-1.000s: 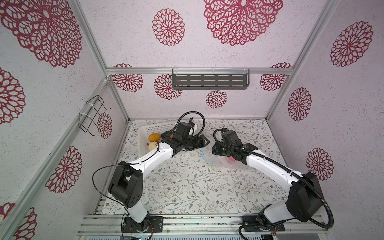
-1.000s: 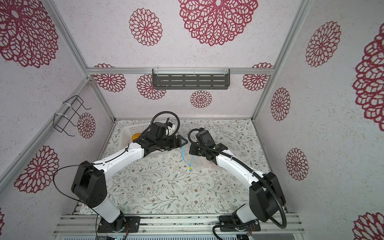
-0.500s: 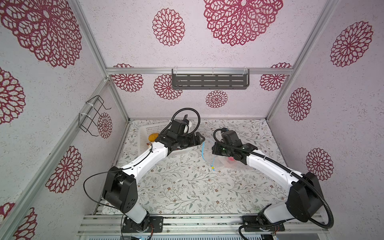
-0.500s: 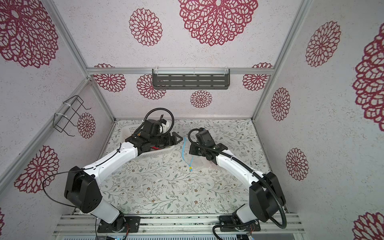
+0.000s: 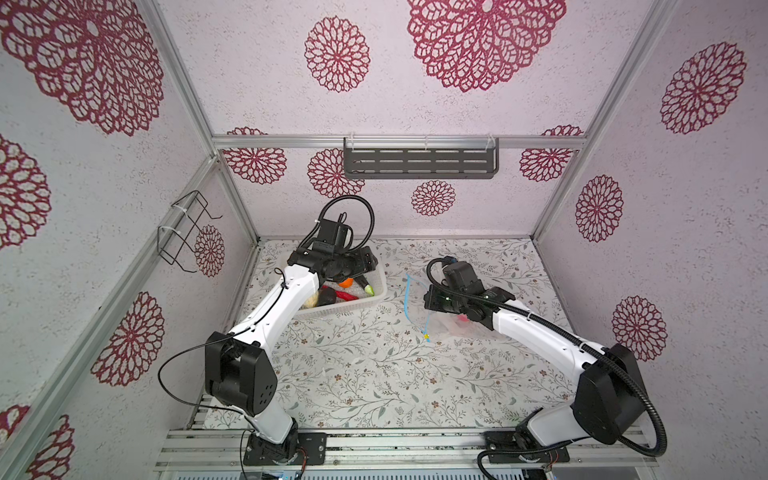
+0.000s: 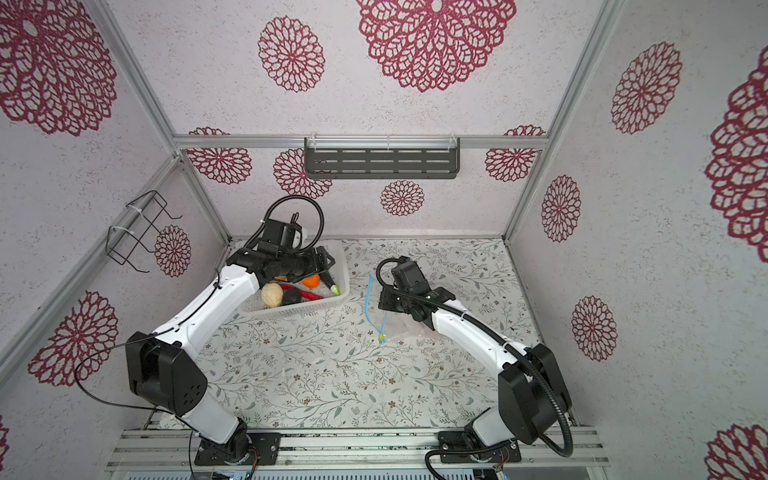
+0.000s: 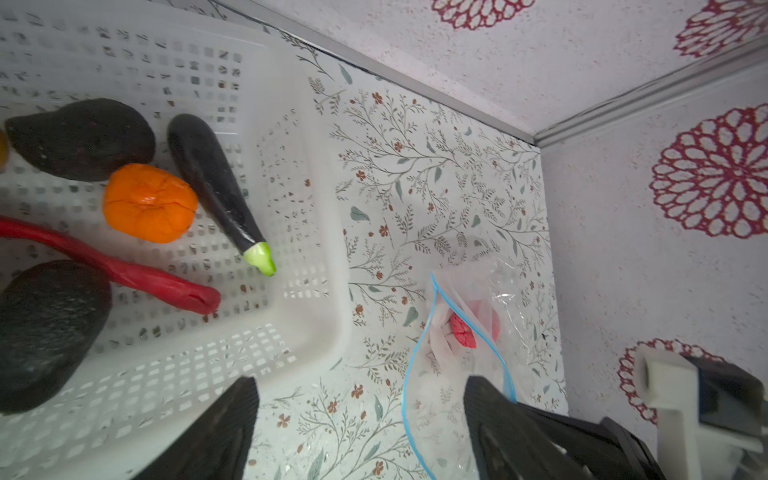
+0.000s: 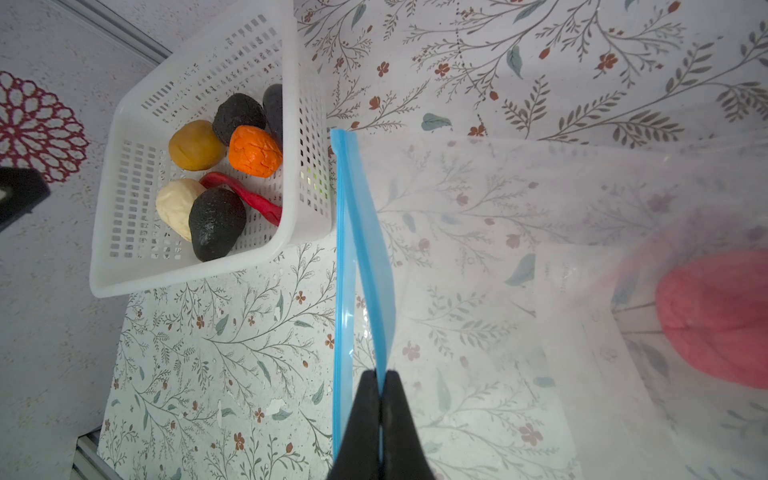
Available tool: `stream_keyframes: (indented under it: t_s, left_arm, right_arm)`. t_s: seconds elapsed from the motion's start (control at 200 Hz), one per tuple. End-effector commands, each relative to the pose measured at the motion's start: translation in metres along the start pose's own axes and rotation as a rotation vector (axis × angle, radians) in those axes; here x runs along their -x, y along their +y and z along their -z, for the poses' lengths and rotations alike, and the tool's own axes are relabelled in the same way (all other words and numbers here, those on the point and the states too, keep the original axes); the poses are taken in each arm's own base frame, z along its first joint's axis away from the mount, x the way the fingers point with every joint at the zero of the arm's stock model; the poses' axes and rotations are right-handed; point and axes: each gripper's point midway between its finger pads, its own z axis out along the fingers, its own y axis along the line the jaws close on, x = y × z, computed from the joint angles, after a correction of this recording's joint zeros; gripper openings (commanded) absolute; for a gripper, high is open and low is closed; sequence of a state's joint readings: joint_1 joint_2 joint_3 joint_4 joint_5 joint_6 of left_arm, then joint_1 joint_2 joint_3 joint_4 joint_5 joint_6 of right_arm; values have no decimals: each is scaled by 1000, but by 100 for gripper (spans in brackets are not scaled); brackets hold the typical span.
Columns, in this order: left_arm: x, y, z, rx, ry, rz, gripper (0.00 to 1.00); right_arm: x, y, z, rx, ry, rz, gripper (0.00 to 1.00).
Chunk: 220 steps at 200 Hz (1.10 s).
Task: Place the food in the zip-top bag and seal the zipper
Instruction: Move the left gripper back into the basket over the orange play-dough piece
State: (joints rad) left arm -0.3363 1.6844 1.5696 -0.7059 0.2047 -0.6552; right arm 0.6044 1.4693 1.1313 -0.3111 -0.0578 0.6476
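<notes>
Right wrist view: our right tool pinches shut on the zipper of the bag, which lies on the counter beside the basket, 1 pink ball inside. Our left tool hangs wide open, empty, over the basket of food.

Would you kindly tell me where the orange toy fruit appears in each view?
In a top view: orange toy fruit in the white basket, beside the eggplant.
In a top view: orange toy fruit right of the cream ball.
Left wrist: orange toy fruit beside the black lump.
Right wrist: orange toy fruit beside the yellow potato.
Shared landmark: red chilli.
</notes>
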Motion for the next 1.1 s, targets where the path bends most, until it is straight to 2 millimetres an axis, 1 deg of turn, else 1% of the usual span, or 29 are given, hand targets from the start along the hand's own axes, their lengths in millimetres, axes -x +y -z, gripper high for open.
stream_keyframes:
  t_s: [0.0,0.215,0.37,0.41,0.42,0.435,0.725,0.881,1.096]
  left_arm:
    - [0,27,-11,111,49,-2,81]
    - [11,60,-30,211,80,39,79]
    - [18,84,-51,268,94,70,78]
    - [22,86,-51,275,89,76,77]
    - [18,93,-61,290,111,81,77]
    - [17,96,-65,297,118,83,77]
    - [30,138,-102,417,120,103,75]
    - [35,148,-119,443,122,96,75]
    - [34,154,-139,443,144,100,76]
  right_arm:
    - [9,4,7,18,-33,3,0]
    - [11,5,0,13,-22,26,0]
    - [10,6,-6,19,-5,33,0]
    - [9,7,-7,21,-1,35,0]
    - [9,7,-7,22,0,34,0]
    - [9,7,-8,23,1,34,0]
    - [4,5,-12,26,17,36,0]
    - [0,3,-13,27,21,35,0]
    - [-2,1,-14,27,26,32,0]
